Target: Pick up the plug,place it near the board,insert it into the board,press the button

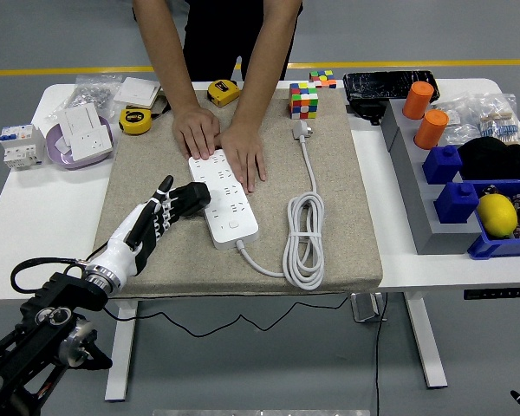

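White board (pixel 223 197), long axis running upper left to lower right at frame centre, pinned by a person's hands (pixel 221 143). Black plug (pixel 191 196) at its left edge; left hand (pixel 160 217) touching the plug, grip undeterminable.

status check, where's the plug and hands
Left hand open, fingers at black plug, which sits against the power strip. Person's hands pin the strip's far end.
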